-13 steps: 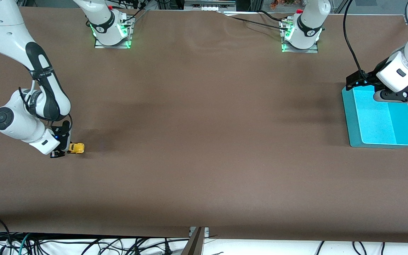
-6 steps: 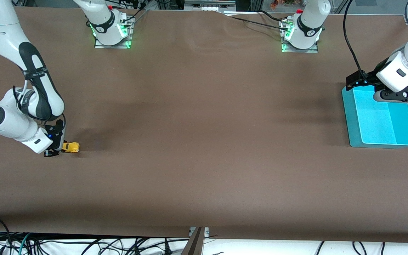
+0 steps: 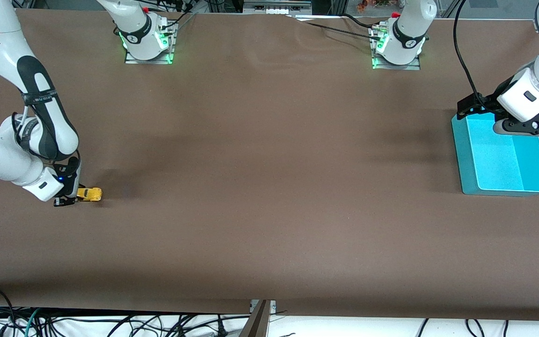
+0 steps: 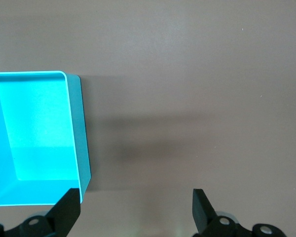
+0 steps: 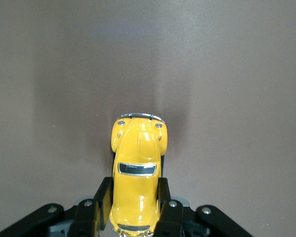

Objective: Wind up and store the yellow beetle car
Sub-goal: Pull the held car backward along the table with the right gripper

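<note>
Teal tray (image 3: 463, 154) on brown table (image 3: 269, 187).

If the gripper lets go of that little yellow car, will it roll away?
Probably: the yellow beetle car is a wheeled toy on flat cloth. Its glossy rounded body looks slippery, though the right gripper fingers clamp its sides. It seems rigid and light.

A brown cloth (image 3: 269, 187) covers the whole table; black cables (image 3: 110, 323) tangle on the pale floor along the bottom edge.

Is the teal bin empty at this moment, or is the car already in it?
Empty. The teal bin shows only its bare floor, and the yellow beetle car sits clamped in the right gripper at the right arm's end of the table.
</note>
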`<action>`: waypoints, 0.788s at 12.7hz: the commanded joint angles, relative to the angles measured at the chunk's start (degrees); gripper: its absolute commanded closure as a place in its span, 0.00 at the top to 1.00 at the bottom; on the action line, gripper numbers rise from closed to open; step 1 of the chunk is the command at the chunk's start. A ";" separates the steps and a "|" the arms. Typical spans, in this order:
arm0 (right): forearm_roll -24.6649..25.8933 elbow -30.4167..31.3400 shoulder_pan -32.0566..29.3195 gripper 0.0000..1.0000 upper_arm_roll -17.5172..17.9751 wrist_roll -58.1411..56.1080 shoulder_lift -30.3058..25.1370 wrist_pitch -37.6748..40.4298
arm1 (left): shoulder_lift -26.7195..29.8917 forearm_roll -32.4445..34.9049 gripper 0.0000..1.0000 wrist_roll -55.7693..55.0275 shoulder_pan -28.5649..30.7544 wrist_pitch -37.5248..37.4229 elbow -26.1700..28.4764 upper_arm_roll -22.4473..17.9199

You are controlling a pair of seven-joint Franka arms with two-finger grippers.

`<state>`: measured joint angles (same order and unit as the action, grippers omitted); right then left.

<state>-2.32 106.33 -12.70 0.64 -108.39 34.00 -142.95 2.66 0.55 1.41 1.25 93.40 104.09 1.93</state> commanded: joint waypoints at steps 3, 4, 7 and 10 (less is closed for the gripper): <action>-0.58 0.28 -1.80 0.25 0.59 -2.00 1.51 -0.23 | 0.15 0.51 1.00 0.35 0.15 -0.32 0.06 0.01; -0.67 0.28 -1.80 0.26 0.59 -2.26 1.51 -0.23 | 0.15 0.51 1.00 0.35 0.15 -0.32 0.06 0.01; -0.67 -0.07 -2.50 0.26 0.59 -3.40 1.51 -0.23 | 0.15 0.51 1.00 0.35 0.24 -0.32 0.06 0.01; -0.67 -0.60 -3.12 0.26 0.59 -4.28 2.13 -0.23 | 0.15 0.51 1.00 0.35 0.15 -0.32 0.06 0.01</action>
<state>-2.37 106.16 -14.10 0.66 -110.52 34.11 -143.04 2.63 0.55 1.41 1.26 93.40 104.09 1.92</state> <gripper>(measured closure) 0.590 0.000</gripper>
